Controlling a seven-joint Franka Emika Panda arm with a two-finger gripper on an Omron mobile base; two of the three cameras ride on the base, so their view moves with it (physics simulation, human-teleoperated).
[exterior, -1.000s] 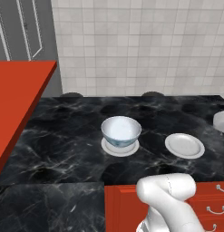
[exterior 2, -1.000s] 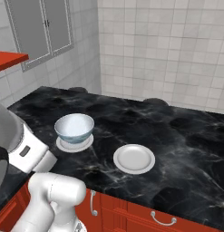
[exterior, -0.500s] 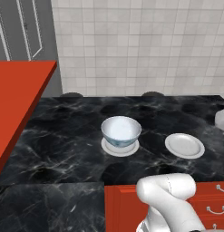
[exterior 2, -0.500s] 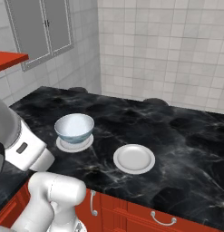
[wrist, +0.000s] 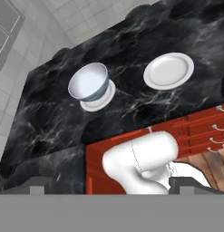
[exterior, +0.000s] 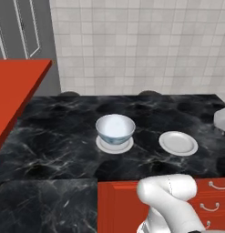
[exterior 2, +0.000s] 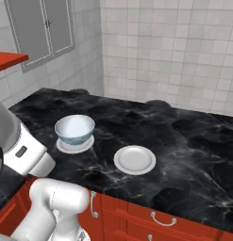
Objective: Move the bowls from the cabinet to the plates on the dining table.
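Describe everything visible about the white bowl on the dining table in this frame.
The white bowl is deep and round, pale inside with a bluish tint on its outer wall. It stands upright and looks empty. It sits on one small white plate, whose rim shows around its base, on the black marble dining table. The second plate lies bare beside it, apart from it. Nothing else touches the bowl.

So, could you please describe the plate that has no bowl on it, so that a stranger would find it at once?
Look at the broad glossy black marble counter with white veins, standing before the tiled wall. Two small flat white round plates lie near its front edge. The one you want is the bare plate; its neighbour carries a deep white bowl.
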